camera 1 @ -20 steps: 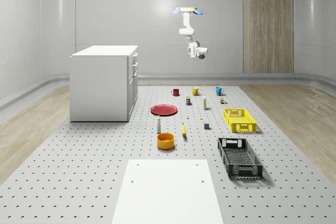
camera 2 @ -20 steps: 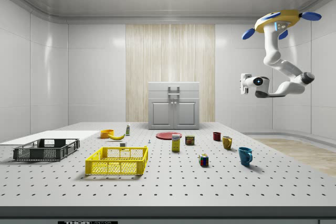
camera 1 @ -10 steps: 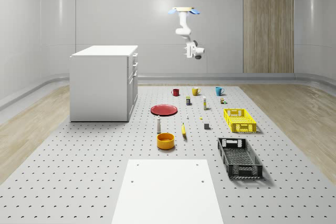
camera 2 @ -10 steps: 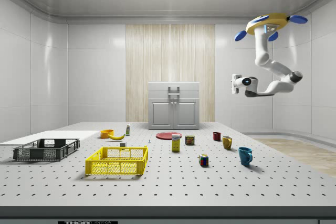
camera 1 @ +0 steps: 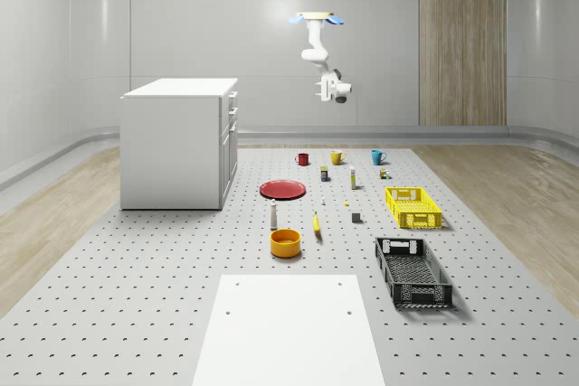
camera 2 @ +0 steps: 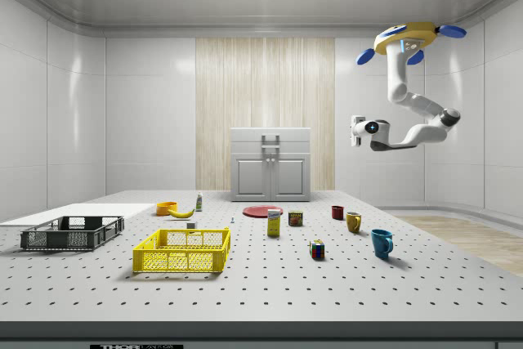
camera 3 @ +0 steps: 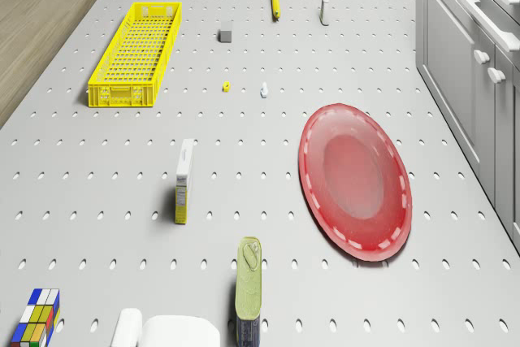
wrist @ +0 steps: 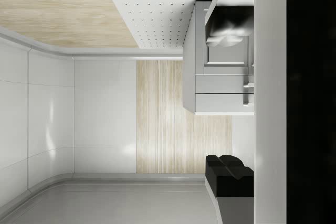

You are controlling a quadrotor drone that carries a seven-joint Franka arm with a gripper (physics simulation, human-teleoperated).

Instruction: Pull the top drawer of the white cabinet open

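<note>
The white cabinet [camera 1: 181, 142] stands on the perforated table at the whole-scene view's left. Its drawer fronts face right, and the top drawer [camera 1: 232, 97] is closed. In the side view the cabinet [camera 2: 270, 176] faces the camera, with the top drawer's handle [camera 2: 270, 138] just under the top. The drone [camera 1: 317, 17] [camera 2: 404, 37] hovers high over the table's far end, above the mugs. Its arm hangs down and bends toward the cabinet. The gripper [camera 1: 320, 90] [camera 2: 354, 131] sits at about drawer height, well apart from the cabinet. The wrist view looks at the cabinet [wrist: 220, 77] from a distance.
A red plate [camera 1: 282, 189] [camera 3: 355, 180] lies near the cabinet's front. Three mugs, a tin, a box and a cube sit below the drone. A yellow crate [camera 1: 412, 207], a black crate [camera 1: 412, 271], an orange bowl [camera 1: 285, 242] and a white slab [camera 1: 288, 332] lie nearer the camera.
The drone and arm have shifted toward the cabinet, leftward in the side view, and dropped slightly. The gripper has come closer to the drawer fronts. The objects on the table have not moved.
</note>
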